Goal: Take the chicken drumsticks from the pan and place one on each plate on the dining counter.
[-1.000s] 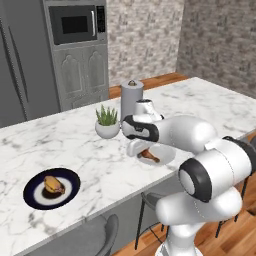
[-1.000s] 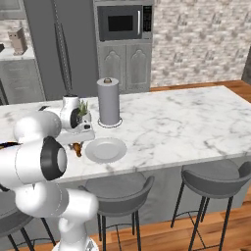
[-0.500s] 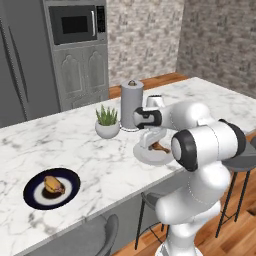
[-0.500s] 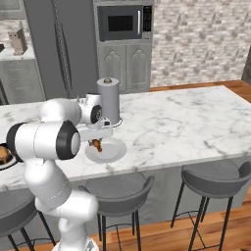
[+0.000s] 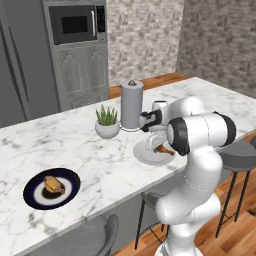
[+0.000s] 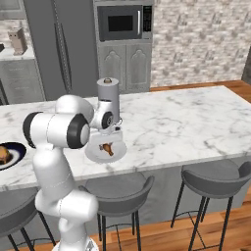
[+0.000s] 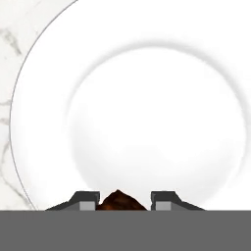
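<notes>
Now a golden-brown drumstick (image 6: 107, 148) hangs over the white plate (image 6: 93, 154).

Readable text: none on anything in the scene.
Microwave (image 5: 76, 24) front, above the counter (image 5: 75, 145): no legible brand or digits.
Paper towel roll beside the plant (image 5: 107, 122): no label.
</notes>
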